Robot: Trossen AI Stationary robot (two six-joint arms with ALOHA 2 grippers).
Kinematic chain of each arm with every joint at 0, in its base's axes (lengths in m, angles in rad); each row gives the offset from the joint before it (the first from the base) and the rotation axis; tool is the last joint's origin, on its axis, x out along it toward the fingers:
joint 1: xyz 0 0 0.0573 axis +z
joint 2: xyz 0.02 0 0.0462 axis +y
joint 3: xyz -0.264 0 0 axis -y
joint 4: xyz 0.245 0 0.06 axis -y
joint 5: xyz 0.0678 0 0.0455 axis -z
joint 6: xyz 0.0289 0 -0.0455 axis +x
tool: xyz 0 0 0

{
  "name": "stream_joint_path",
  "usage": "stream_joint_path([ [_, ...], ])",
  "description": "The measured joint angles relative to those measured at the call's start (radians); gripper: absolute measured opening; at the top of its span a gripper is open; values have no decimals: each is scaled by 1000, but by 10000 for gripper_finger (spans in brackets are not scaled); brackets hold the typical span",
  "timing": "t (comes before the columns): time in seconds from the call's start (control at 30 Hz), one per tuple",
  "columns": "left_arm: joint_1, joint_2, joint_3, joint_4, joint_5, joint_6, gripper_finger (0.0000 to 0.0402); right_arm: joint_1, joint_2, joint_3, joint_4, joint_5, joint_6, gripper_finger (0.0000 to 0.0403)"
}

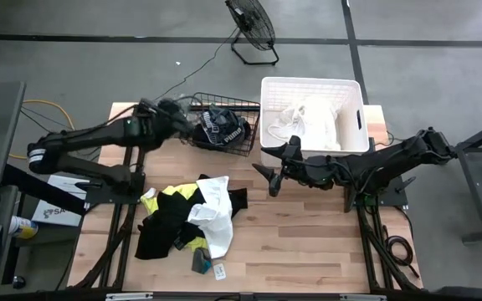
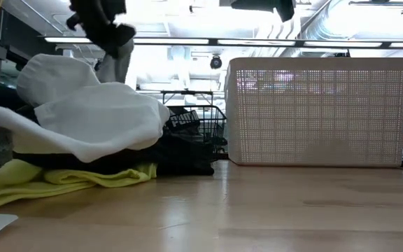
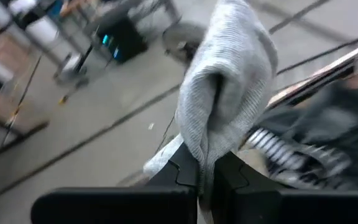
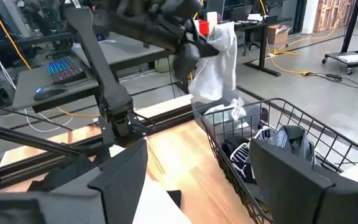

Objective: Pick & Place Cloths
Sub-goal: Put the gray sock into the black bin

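Cloths (image 1: 187,219) lie piled on the table; your left gripper (image 3: 207,177) pinches one grey cloth (image 3: 225,93) left of the basket (image 4: 272,155). Your right gripper (image 1: 270,180), fingers wide and holding nothing, waits by the tub (image 1: 312,88). Next, let go over the basket.

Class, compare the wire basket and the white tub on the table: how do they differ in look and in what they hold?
The wire basket is black, open mesh and low; the white tub is pale plastic with finely perforated walls and stands taller. The basket holds dark clothing with white lettering; the tub holds white cloth. The left gripper hangs a grey cloth left of the basket; nothing hangs over the tub. Both sit side by side at the table's far edge.
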Motion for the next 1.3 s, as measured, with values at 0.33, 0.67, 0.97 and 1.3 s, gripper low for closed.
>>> stream_joint_path([
  [0.33,326,9,-1,-102,231,-31,5,0,0,0,-11,0,-2,275],
  [0.67,548,44,0,-193,414,-38,5,0,0,0,-12,0,0,275],
  [0.97,604,162,0,-93,446,3,5,0,0,0,-12,0,1,275],
  [1.3,653,308,0,11,444,-26,10,0,0,0,-28,-1,2,275],
])
